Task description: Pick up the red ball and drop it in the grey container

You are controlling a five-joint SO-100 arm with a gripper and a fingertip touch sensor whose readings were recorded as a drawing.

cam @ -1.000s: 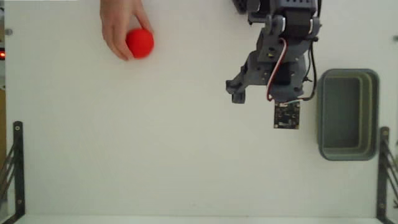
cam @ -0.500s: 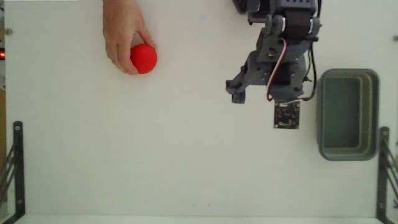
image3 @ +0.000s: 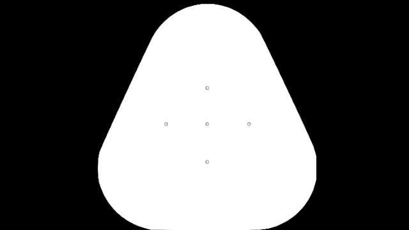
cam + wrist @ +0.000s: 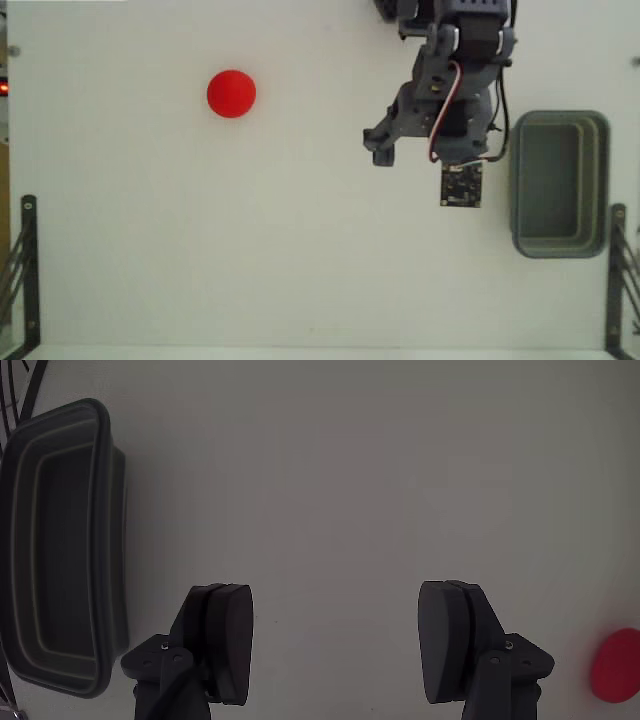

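Observation:
The red ball (image 4: 231, 93) lies alone on the white table at the upper left of the fixed view. In the wrist view it shows only partly at the lower right edge, as the red ball (image 4: 615, 663). The grey container (image 4: 518, 180) stands at the right, hollow side up with nothing inside, just right of the arm. In the wrist view the grey container (image 4: 112, 530) is at the far left. My gripper (image 4: 425, 150) hangs above the table between the two, far from the ball. Seen from the wrist, the gripper (image 4: 337, 635) is open, with bare table between its dark fingers (image 4: 225, 630).
Black metal brackets stand at the table's left edge (image 4: 25, 270) and right edge (image 4: 618, 270). A small camera board (image 4: 461, 185) hangs from the arm beside the container.
The hand that held the ball has left it and withdrawn out of view. The ball rests about where it was. The arm has not moved.

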